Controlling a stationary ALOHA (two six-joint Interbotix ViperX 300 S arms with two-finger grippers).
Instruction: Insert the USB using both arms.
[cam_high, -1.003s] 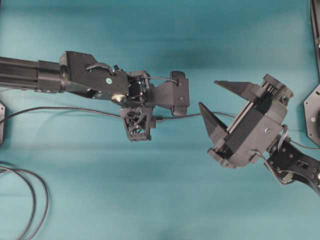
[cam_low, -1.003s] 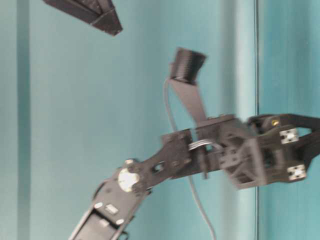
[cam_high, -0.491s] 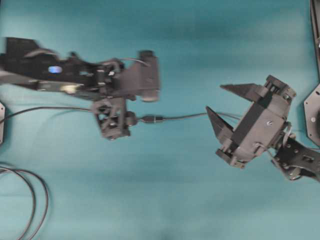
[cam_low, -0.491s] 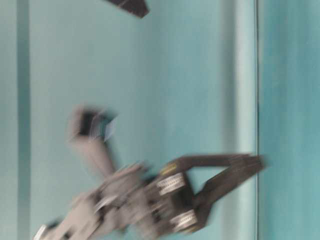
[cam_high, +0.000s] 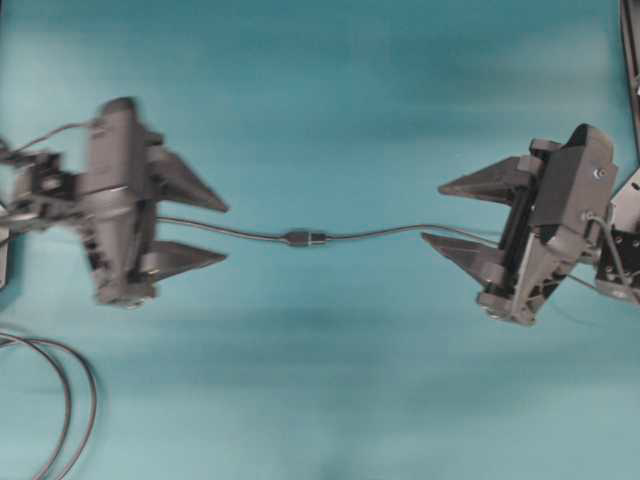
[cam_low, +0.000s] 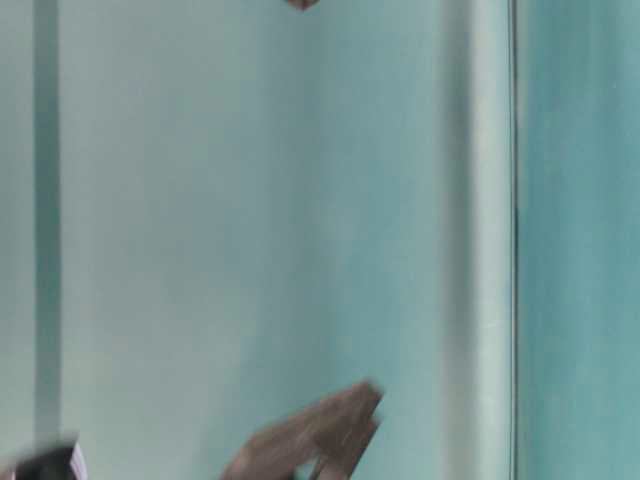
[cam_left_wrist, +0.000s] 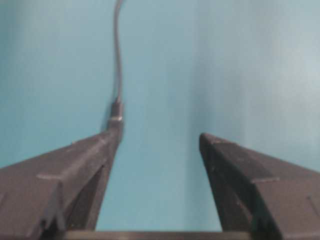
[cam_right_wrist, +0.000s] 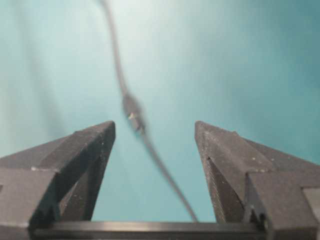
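On the blue-green counter (cam_high: 330, 400) a thin dark cable runs from the 9 o'clock side to the 3 o'clock side, and the USB (cam_high: 305, 238) sits in the middle, joined with the other cable's end. The left gripper (cam_high: 222, 232) is at 9 o'clock and the right gripper (cam_high: 432, 212) is at 3 o'clock, both with fingers spread wide, pointing at the middle, well apart from the USB and holding nothing. A thicker looped cable (cam_high: 70, 400) lies at 8 o'clock.

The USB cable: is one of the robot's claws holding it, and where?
Nothing is held. Both end effectors, left and right, are open, and the USB lies joined on the table between them.
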